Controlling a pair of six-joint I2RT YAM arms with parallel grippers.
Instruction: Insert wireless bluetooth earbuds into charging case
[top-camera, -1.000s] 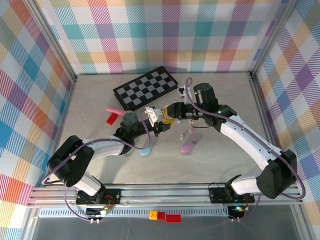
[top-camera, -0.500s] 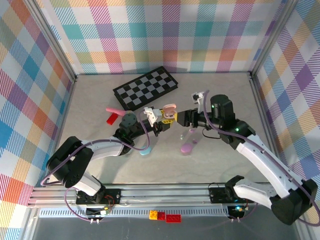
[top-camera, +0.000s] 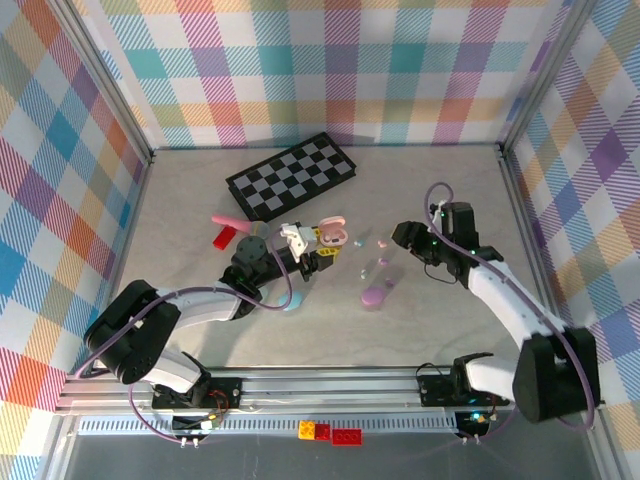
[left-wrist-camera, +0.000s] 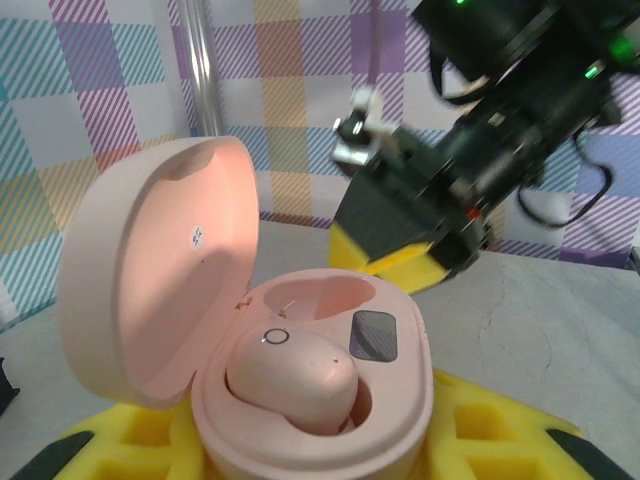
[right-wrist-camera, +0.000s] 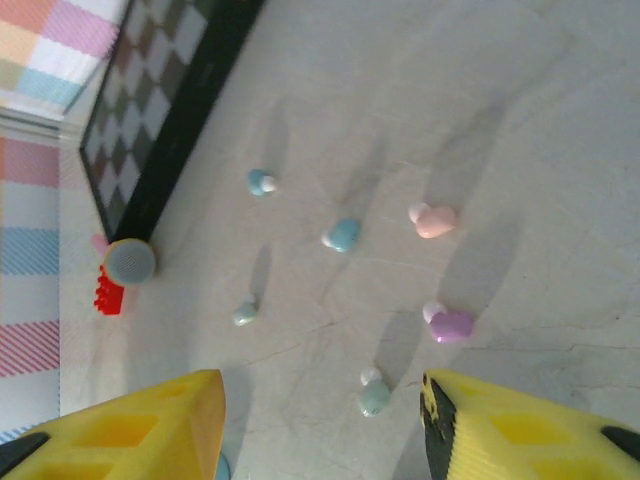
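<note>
My left gripper (top-camera: 322, 240) is shut on an open pink charging case (top-camera: 334, 234), held above the table. In the left wrist view the case (left-wrist-camera: 400, 400) sits between the yellow fingers (left-wrist-camera: 500, 440) with its lid (left-wrist-camera: 150, 270) tipped back to the left. One pink earbud (left-wrist-camera: 292, 372) lies in the near socket, and the far socket (left-wrist-camera: 330, 298) is empty. My right gripper (top-camera: 402, 236) stands open to the right of the case, with nothing between its fingers (right-wrist-camera: 130, 420). Under it lie loose earbuds: pink (right-wrist-camera: 434, 220), purple (right-wrist-camera: 450, 324), blue (right-wrist-camera: 342, 234) and greenish (right-wrist-camera: 373, 397).
A folded checkerboard (top-camera: 292, 176) lies at the back. A purple oval case (top-camera: 377, 296) and a blue one (top-camera: 290, 303) rest on the table in front of the grippers. Red and pink pieces (top-camera: 226, 232) sit to the left. The right arm (left-wrist-camera: 500, 130) looms behind the pink case.
My right gripper has opened and drawn back to the right, away from the pink case. The left gripper kept its hold on the case and shifted slightly.
</note>
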